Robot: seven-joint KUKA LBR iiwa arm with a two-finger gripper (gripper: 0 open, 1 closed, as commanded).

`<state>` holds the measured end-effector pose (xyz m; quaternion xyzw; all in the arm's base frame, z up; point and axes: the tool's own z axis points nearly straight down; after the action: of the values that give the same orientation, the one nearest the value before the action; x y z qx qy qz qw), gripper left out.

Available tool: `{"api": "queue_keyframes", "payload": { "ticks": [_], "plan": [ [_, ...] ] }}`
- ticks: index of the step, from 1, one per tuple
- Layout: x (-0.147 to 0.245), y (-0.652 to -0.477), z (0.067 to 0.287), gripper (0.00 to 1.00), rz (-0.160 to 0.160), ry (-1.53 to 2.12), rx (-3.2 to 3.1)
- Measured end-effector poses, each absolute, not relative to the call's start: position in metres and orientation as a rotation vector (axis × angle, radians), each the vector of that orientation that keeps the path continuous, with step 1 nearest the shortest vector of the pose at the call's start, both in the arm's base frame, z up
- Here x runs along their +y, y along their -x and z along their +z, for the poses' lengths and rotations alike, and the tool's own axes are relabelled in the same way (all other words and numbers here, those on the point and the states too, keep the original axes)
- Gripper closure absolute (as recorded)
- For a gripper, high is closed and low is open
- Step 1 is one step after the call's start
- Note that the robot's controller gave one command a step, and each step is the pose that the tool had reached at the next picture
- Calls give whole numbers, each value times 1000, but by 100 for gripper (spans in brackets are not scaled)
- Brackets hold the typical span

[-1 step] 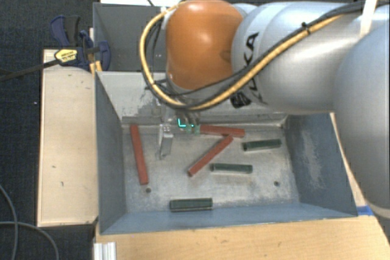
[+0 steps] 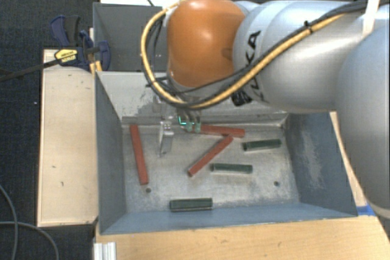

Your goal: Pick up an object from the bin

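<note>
Gripper (image 2: 167,139) hangs low over the bin (image 2: 113,131) floor, on bare metal; whether it is released or clenched I cannot tell, and nothing shows in its grasp. Nearest candidate: a long red-brown bar (image 2: 139,155), just to view-left of it and apart from it. A slanted red-brown bar (image 2: 210,155) lies to view-right, with dark green bars (image 2: 231,168) beyond. Judged step: approach, no grasp yet. The next move calls for shifting sideways to straddle a bar across its narrow width.
</note>
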<state>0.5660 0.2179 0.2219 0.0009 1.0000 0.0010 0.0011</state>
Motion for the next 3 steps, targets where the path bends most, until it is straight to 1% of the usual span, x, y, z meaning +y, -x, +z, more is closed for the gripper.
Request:
{"api": "queue_keyframes", "payload": {
  "ticks": [1, 2, 3],
  "plan": [
    [216, -565, 219, 0, 5, 24, 3136],
    [153, -535, 100, 0, 0, -58, 3145],
    [153, -535, 100, 0, 0, -58, 3145]
  ]
}}
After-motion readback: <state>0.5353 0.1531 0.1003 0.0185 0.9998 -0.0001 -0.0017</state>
